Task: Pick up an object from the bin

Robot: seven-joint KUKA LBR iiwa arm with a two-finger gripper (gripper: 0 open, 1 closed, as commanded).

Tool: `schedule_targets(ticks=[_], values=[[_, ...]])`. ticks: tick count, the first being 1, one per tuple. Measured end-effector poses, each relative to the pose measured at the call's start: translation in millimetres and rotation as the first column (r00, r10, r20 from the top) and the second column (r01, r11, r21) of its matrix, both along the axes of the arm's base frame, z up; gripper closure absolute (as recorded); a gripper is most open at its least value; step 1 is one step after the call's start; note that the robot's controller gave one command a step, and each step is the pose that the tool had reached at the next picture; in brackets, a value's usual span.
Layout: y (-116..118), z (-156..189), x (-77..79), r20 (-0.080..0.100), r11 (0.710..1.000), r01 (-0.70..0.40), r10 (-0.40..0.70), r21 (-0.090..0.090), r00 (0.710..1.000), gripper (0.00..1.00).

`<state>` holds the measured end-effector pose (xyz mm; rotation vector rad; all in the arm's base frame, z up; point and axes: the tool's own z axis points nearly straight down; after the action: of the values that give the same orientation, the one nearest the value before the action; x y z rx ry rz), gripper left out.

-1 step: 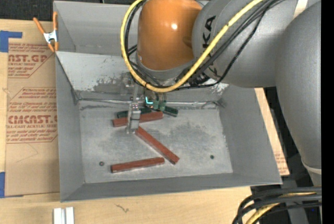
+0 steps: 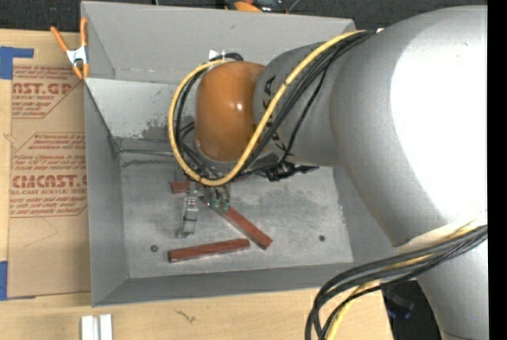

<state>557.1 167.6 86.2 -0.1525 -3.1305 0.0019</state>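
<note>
Grey metal bin [image 2: 107, 196] takes the middle of the camera view, and we see the arm [image 2: 412, 132] reaching in from the right, its orange cover [image 2: 226, 112] over the bin's centre. Below that cover the gripper [image 2: 188, 219] points down at the bare floor, left of centre. Whether it is open or closed we cannot tell, and we see nothing held in it. Just below it in the frame lies a long reddish-brown stick [image 2: 208, 251], flat and nearly level. A second stick [image 2: 249, 229] of the same colour slants off to the lower right, and a small reddish piece [image 2: 179, 187] and a green scrap [image 2: 218, 204] sit close under the wrist. We judge the step to be the approach, with nothing lifted yet. The next move calls for settling on one stick, most likely the long one, lining up across its narrow width and descending onto it
</note>
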Motion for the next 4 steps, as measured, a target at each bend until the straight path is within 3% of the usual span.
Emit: schedule_targets(ticks=[1,2,3,4], values=[[-63,-17,22.1,0.010,1.000,0.014,-0.014,0.000,1.000,0.00],[-59,-11,25.3,0.022,1.000,0.011,-0.011,0.004,1.000,1.00],[-77,114,33.8,0.017,0.999,0.037,-0.037,0.003,0.999,1.00],[-18,55,-34.6,0.000,0.998,-0.064,0.064,0.002,0.998,1.00]])
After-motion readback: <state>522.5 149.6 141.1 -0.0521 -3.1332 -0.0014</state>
